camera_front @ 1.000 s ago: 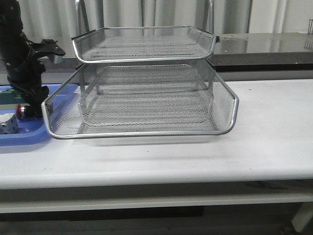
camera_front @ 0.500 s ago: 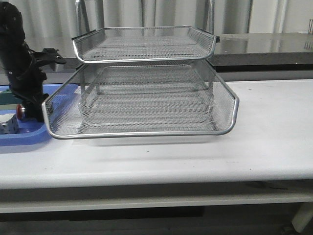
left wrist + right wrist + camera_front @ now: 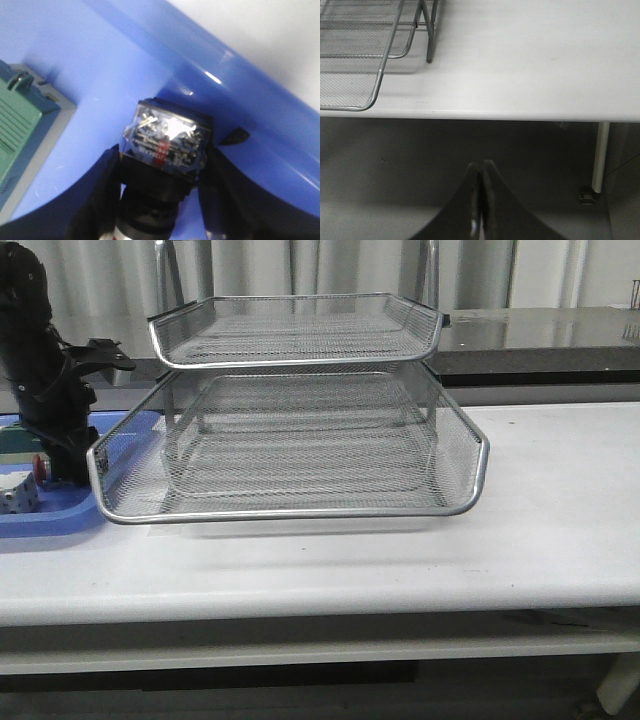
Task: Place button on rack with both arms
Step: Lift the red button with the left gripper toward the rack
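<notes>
Front view, rack: the rack (image 3: 290,410) stands on the white surface (image 3: 540,520), toward its left half; silver wire mesh, lower tray pulled toward the front edge, upper tray above it, both without contents as far as the mesh shows.
Front view, blue tray: the blue tray (image 3: 60,515) lies at the left edge of the surface, just beside the rack's lower tray.
Front view, left arm: black, lowered over the blue tray; the left gripper (image 3: 55,462) sits low there.
Front view, button: the button (image 3: 41,464) shows only as a red cap at the gripper, above the blue tray floor.
Front view, other item: a small white cube (image 3: 15,495) rests in the blue tray near the left edge.
Left wrist view, button: clear-topped rear block and black body seated between the two black fingers (image 3: 102,190), which close against the body on both sides; whether it has cleared the tray floor cannot be told.
Left wrist view, neighbour: a green block (image 3: 20,130) lies in the same tray, apart from the button.
Right wrist view, right gripper: the right gripper (image 3: 481,200) has its fingers pressed together with nothing between them, hanging off the front edge of the surface, well apart from the rack corner.
Handling, judged: light, rigid, hard plastic and metal; round collar likely slippery, so the flat-sided body is the better hold; rear terminals look delicate.
</notes>
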Motion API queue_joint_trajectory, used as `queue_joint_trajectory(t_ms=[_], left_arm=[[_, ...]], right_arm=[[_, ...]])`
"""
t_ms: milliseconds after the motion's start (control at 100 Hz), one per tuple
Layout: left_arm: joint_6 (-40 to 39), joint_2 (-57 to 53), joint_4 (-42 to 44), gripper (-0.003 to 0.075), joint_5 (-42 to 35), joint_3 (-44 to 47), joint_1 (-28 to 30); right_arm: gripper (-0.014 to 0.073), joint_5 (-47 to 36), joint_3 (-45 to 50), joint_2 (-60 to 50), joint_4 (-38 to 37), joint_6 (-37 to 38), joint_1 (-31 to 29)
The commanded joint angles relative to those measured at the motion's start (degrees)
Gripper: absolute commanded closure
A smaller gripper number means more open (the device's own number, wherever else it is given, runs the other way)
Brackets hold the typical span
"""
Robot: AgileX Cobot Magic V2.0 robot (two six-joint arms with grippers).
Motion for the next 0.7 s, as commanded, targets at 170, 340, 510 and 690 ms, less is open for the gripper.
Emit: queue_joint_trajectory(t_ms=[170,340,510,690], left_arm=[[-1.08,-3.25,-1.18,0.0741,9.34,-9.98,0.48],[-3.86,-3.77,-2.50,0.0741,17.81,-18.15,1.14],[-6.69,-7.24,-2.86,0.0741,20.15,-21.19,1.88],[-7.19,-13.01,-5.12,0.0741,20.15,-21.19,2.53]], right_arm=[[0.0664,-3.38,-1.70,0.21,-0.69,0.05,0.03],[0.0664,-3.38,-1.70,0.21,-0.69,0.05,0.03],[0.0664,-3.38,-1.70,0.21,-0.69,0.05,0.03],[0.0664,-3.38,-1.70,0.21,-0.69,0.05,0.03]])
